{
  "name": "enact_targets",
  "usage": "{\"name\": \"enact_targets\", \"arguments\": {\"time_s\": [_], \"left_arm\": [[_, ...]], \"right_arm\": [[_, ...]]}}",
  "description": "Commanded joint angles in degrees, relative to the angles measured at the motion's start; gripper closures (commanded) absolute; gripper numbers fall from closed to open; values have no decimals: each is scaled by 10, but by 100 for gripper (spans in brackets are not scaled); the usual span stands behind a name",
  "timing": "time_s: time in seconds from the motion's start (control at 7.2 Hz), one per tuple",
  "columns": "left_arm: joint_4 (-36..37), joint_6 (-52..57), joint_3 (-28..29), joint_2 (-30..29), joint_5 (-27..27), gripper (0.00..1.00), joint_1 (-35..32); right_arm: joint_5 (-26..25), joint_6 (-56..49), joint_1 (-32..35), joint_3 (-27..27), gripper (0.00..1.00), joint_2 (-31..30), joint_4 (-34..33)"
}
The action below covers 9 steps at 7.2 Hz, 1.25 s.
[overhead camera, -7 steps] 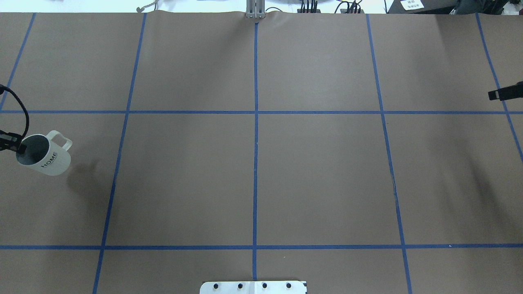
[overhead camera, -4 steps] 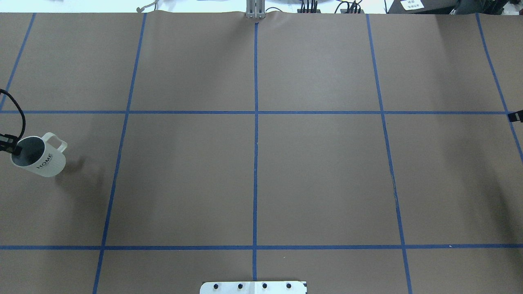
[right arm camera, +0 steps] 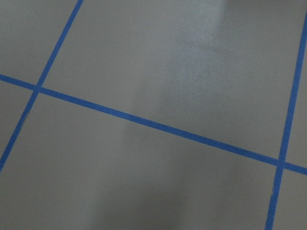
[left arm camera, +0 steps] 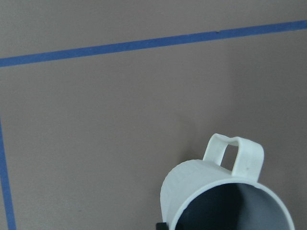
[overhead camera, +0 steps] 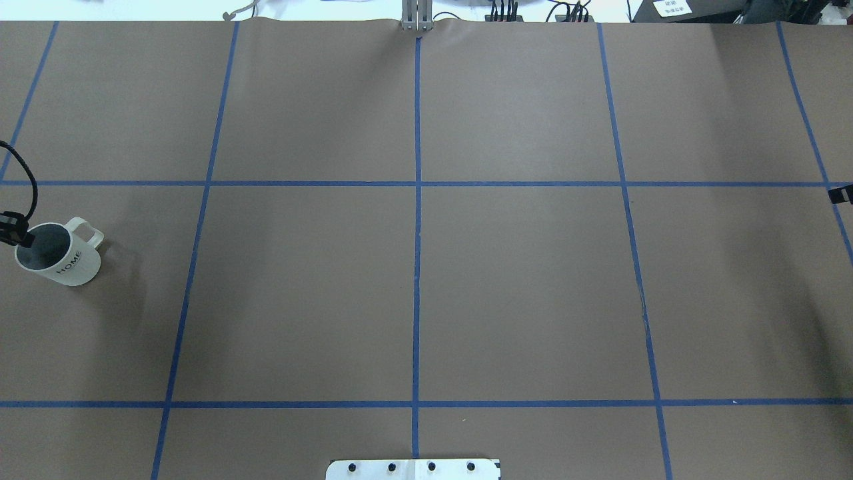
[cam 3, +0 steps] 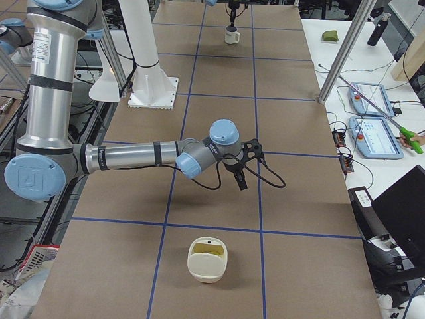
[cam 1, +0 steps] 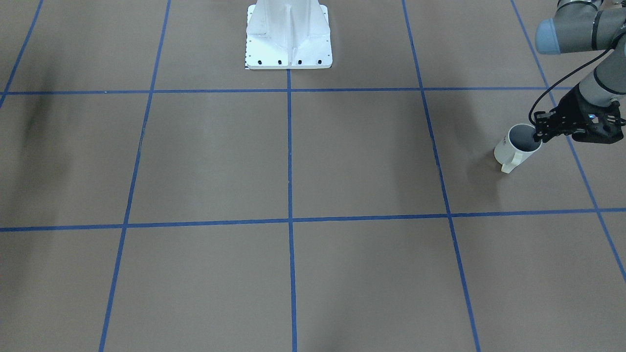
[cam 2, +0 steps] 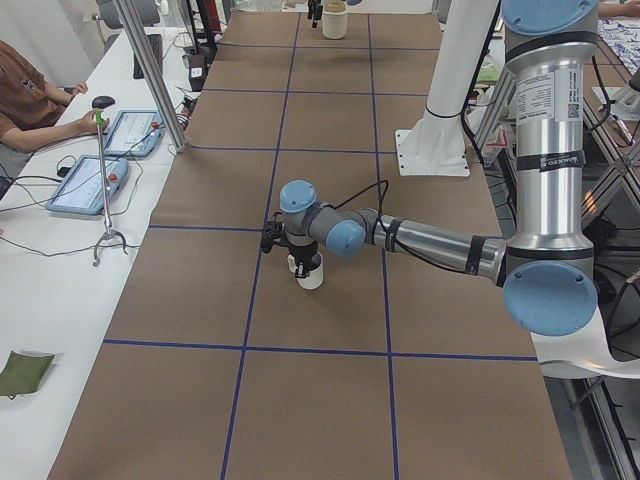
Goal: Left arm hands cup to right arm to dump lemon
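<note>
The cream-white cup (overhead camera: 63,261) with "HOME" on its side stands at the table's far left, handle toward the back. It also shows in the front view (cam 1: 514,146), the left side view (cam 2: 311,272) and the left wrist view (left arm camera: 211,191). Its dark grey inside looks empty where it shows. My left gripper (overhead camera: 18,237) is shut on the cup's rim (cam 1: 539,133), on the side away from the handle. My right gripper (overhead camera: 841,194) shows only as a black tip at the right edge and hangs over the table (cam 3: 240,183); I cannot tell its state. Something yellow-green, likely the lemon (cam 3: 210,250), lies in a cream container.
The cream container (cam 3: 207,262) stands at the table's right end, outside the overhead view; it also shows far off (cam 2: 335,20). The white robot base (cam 1: 288,39) is at mid-table on the robot's side. Blue tape lines grid the brown table. Operators' tablets (cam 2: 100,150) lie on a side bench.
My left gripper has carried the cup leftward and down, and its shadow has closed up against it. My right gripper has drawn back to the right edge of the overhead view.
</note>
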Motion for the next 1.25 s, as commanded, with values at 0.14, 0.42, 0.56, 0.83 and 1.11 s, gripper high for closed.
{"name": "enact_targets", "arguments": {"time_s": [0.14, 0.42, 0.56, 0.83, 1.11], "left_arm": [[3, 47, -13, -7, -60, 0, -125], [48, 202, 11, -8, -43, 0, -190], [71, 265, 32, -20, -29, 0, -206], [142, 272, 64, -69, -31, 0, -215], [189, 272, 63, -89, -36, 0, -218]], "right_arm": [[46, -1, 34, -3, 0, 0, -3], [46, -25, 61, -5, 0, 1, -66], [46, -51, 75, 0, 0, 13, -154], [35, -79, 90, 5, 0, 47, -243], [34, -82, 91, 5, 0, 44, -245]]}}
